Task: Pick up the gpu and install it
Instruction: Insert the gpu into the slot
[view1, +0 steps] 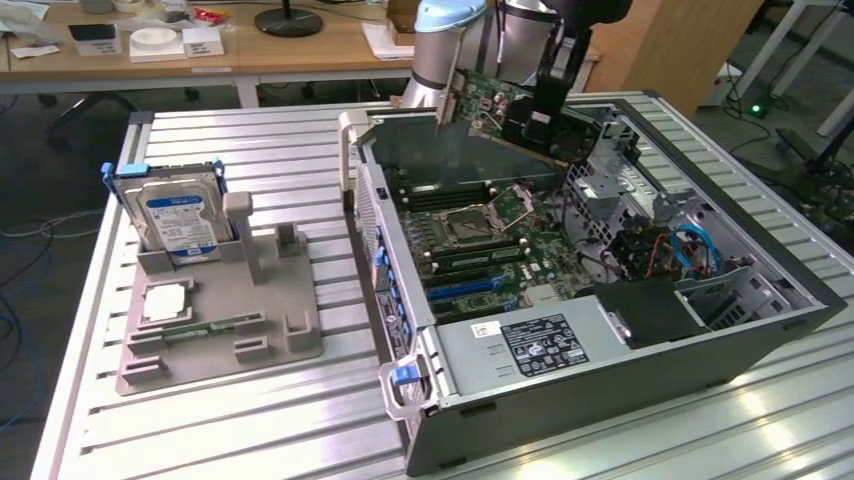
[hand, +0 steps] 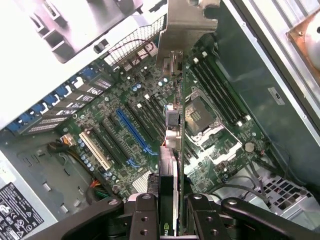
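Observation:
My gripper (view1: 545, 118) is shut on the gpu (view1: 491, 108), a thin green-and-dark card with a grey metal end bracket (hand: 184, 27), and holds it in the air above the open computer case (view1: 747, 250). In the wrist view the gpu (hand: 172, 150) appears edge-on between my fingers (hand: 145, 217), hanging over the motherboard (hand: 125, 125). Below it lie the blue expansion slot (hand: 132, 131) and the bare processor socket (hand: 200, 112). The card touches nothing in the case.
A grey parts holder (view1: 220, 310) sits at the exterior view's left, with a silver hard drive (view1: 178, 215) standing in it and a green memory stick (view1: 200, 330) lying flat. The case holds a power supply (view1: 534, 345) and blue cables (view1: 694, 250). Desks stand behind.

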